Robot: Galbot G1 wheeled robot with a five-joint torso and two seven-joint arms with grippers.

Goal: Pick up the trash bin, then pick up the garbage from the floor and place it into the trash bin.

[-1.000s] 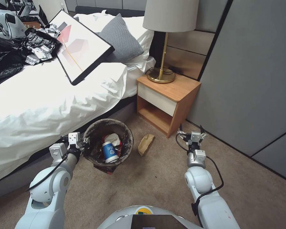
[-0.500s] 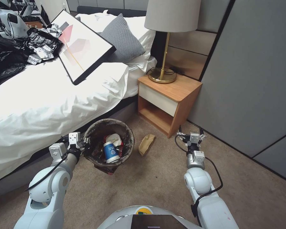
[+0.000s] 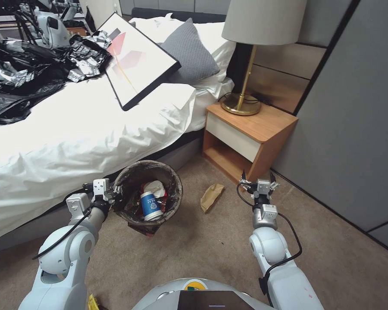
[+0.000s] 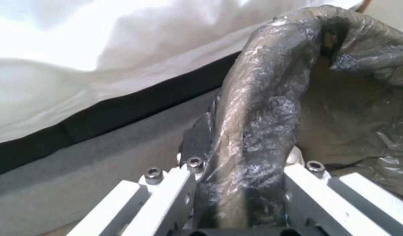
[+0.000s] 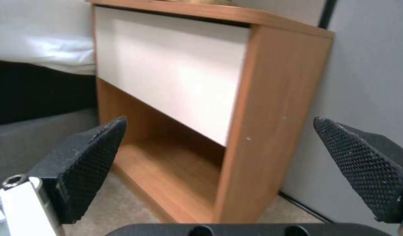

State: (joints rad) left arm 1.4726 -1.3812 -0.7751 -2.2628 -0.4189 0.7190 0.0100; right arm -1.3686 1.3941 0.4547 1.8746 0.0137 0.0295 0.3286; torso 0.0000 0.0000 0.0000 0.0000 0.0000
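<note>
My left gripper is shut on the bag-lined rim of the trash bin, holding it off the floor beside the bed. Inside the bin lie a blue-white cup and crushed red-white cups. One piece of garbage, a crumpled brown paper, lies on the beige carpet between the bin and my right gripper. That gripper hangs open and empty in front of the nightstand, its black pads spread wide. A yellow scrap shows by my left arm at the lower edge.
The bed with white sheets runs along the left, carrying a framed picture, black bags and shiny wrappers. A wooden nightstand with a brass lamp stands ahead. Grey wall panels close the right side.
The whole head view has shifted, with the bed, nightstand and brown paper sliding rightward, so the camera turned left. Both grippers and the held bin keep their places in the picture.
</note>
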